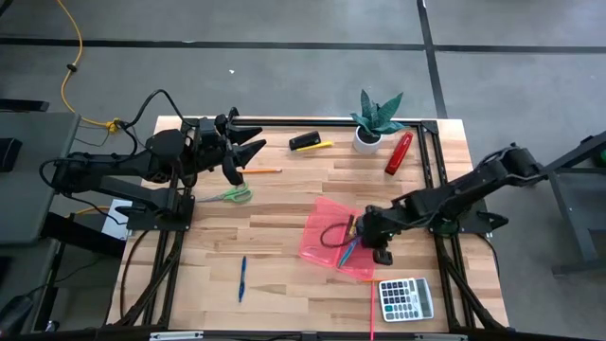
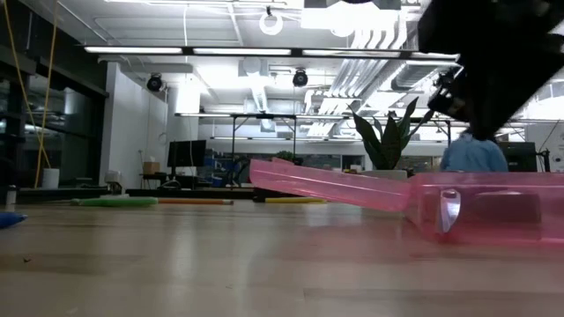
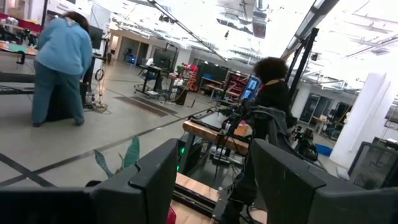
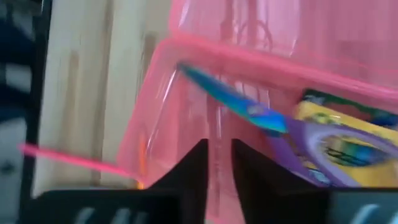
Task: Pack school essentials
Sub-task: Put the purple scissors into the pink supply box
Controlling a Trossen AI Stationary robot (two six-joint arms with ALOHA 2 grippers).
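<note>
Pink tray point(image 1: 327, 237) from above, near the tabletop's right front corner; right gripper point(image 1: 365, 248) over it, fingers barely parted, pinching nothing. Left gripper point(image 1: 248, 153) half open at the back left. Low view: tray blurs. Right wrist: crayon box point(image 4: 348, 146) inside, its label unreadable, beside purple-handled scissors point(image 4: 249, 109).

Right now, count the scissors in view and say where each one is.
2. Green-handled scissors lie on the table near the left gripper; purple-handled scissors lie in the pink tray under the right gripper. Others may be hidden there.
</note>
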